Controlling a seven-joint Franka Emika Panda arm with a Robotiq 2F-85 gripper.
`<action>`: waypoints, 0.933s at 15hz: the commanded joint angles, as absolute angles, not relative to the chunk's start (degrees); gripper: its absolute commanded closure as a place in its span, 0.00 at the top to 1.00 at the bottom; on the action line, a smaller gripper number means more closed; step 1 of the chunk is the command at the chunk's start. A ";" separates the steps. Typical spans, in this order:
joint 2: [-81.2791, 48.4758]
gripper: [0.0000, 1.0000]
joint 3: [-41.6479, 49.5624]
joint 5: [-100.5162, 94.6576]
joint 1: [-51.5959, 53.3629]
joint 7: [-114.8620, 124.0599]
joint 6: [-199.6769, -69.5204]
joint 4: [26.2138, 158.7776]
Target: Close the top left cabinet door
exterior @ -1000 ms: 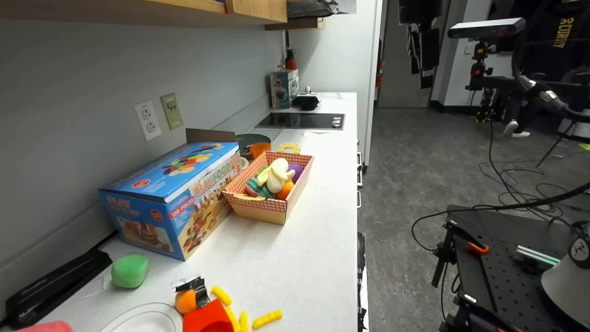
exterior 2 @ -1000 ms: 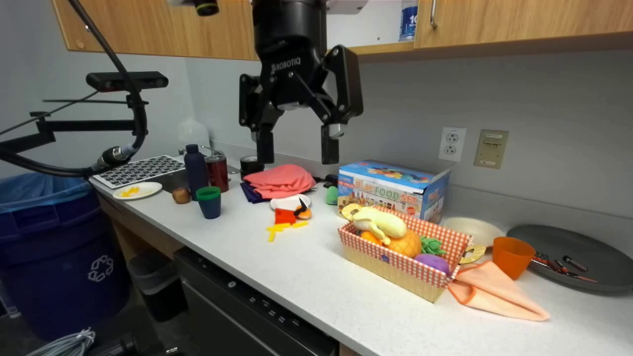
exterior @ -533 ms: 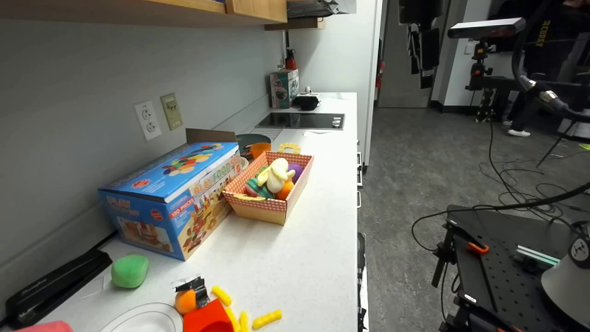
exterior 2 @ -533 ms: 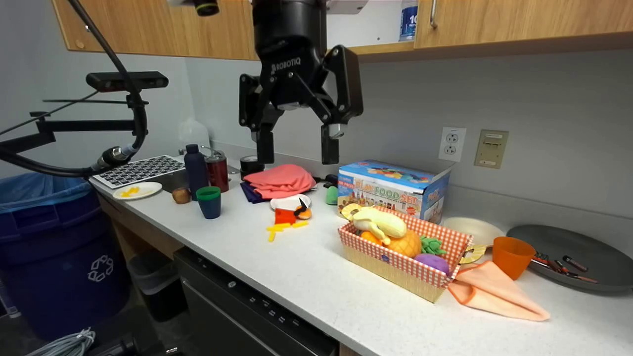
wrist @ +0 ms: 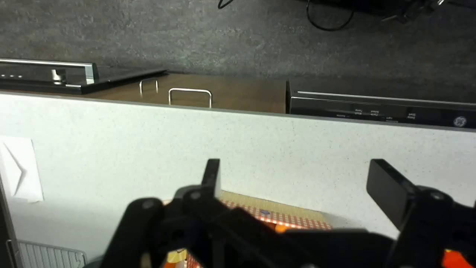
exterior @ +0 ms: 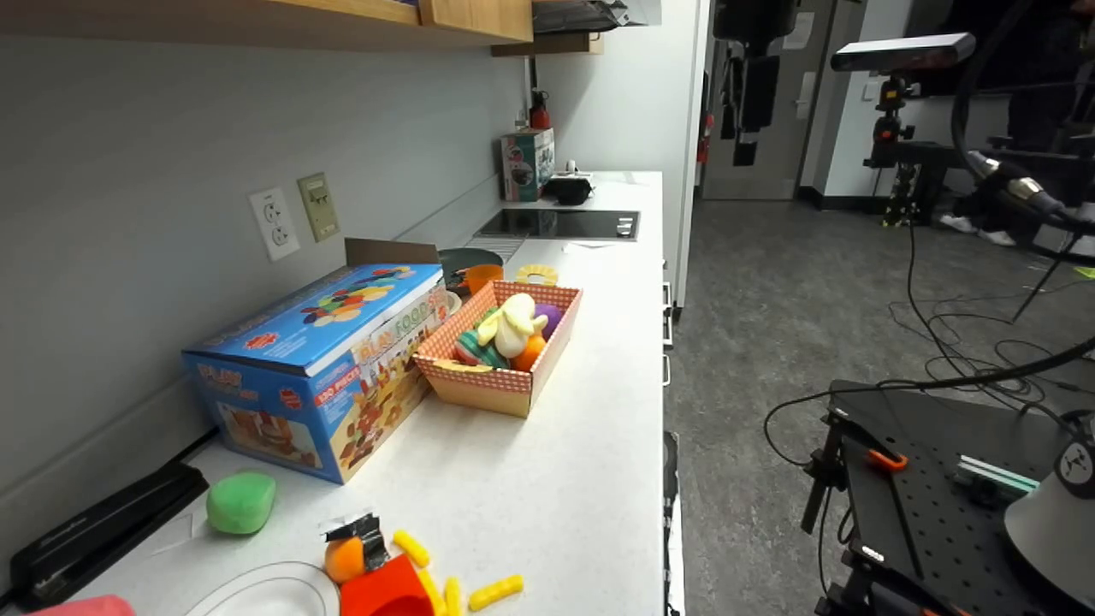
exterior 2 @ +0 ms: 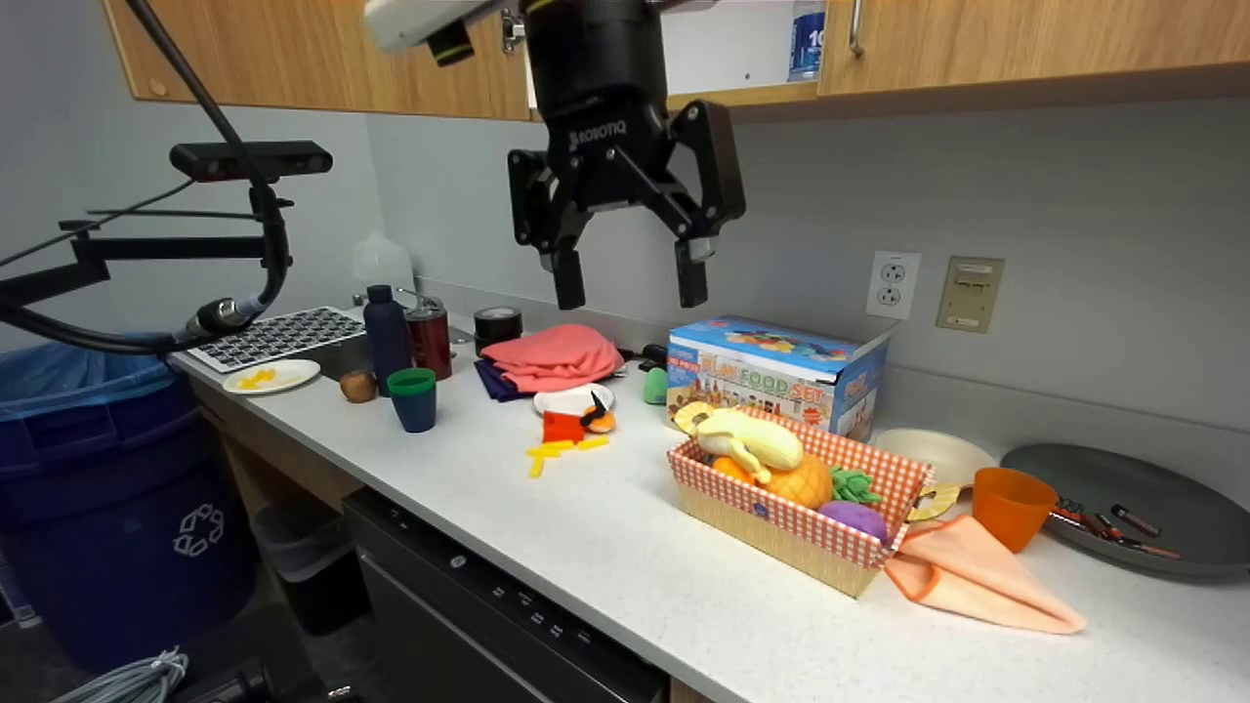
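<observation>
A wooden cabinet door (exterior 2: 322, 59) stands swung open at the upper left in an exterior view, with a metal hinge (exterior 2: 513, 31) at its right edge. Right of it is the open cabinet with a white interior (exterior 2: 728, 47) and a blue-labelled bottle (exterior 2: 807, 44). My gripper (exterior 2: 630, 285) hangs below and in front of the opening, to the right of the door and apart from it. It also shows in an exterior view (exterior: 740, 141) and the wrist view (wrist: 293, 167). Its jaws are wide apart with nothing between them. The door's top is out of view.
A closed wooden door (exterior 2: 1035, 39) with a handle (exterior 2: 855, 27) is at the upper right. Below me are a checkered basket (exterior 2: 781, 532) of toy food, a play food box (exterior 2: 752, 381), and cups and plates on the white counter (exterior 2: 586, 517). A cable and camera (exterior 2: 252, 161) stand left.
My gripper has moved right, slightly up and tilted in one view, and leftward in the other, staying open. The door's hinge now shows beside the arm. A person in the background has moved.
</observation>
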State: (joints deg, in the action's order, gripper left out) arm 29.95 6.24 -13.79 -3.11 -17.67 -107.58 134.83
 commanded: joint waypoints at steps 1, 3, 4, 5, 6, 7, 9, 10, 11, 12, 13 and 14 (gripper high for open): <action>30.87 1.00 6.73 -16.04 -2.99 -19.47 -111.65 136.40; 29.93 1.00 6.44 -15.15 -2.88 -18.17 -110.07 135.45; 29.93 1.00 6.43 -15.37 -2.89 -18.17 -110.24 135.49; 29.93 1.00 6.43 -15.39 -2.89 -18.17 -110.28 135.49; 29.93 1.00 6.43 -15.39 -2.89 -18.17 -110.29 135.49; 29.93 1.00 6.43 -15.39 -2.89 -18.17 -110.29 135.49; 29.93 1.00 6.43 -15.39 -2.89 -18.17 -110.29 135.49; 29.93 1.00 6.43 -15.39 -2.89 -18.18 -110.29 135.49; 30.48 1.00 6.64 -14.55 -2.46 -18.78 -110.32 135.63; 31.16 1.00 6.47 -14.32 -2.26 -18.88 -110.22 135.87; 31.90 1.00 6.22 -14.17 -2.07 -18.87 -109.87 136.10; 32.85 1.00 5.99 -13.81 -1.83 -18.96 -108.87 136.09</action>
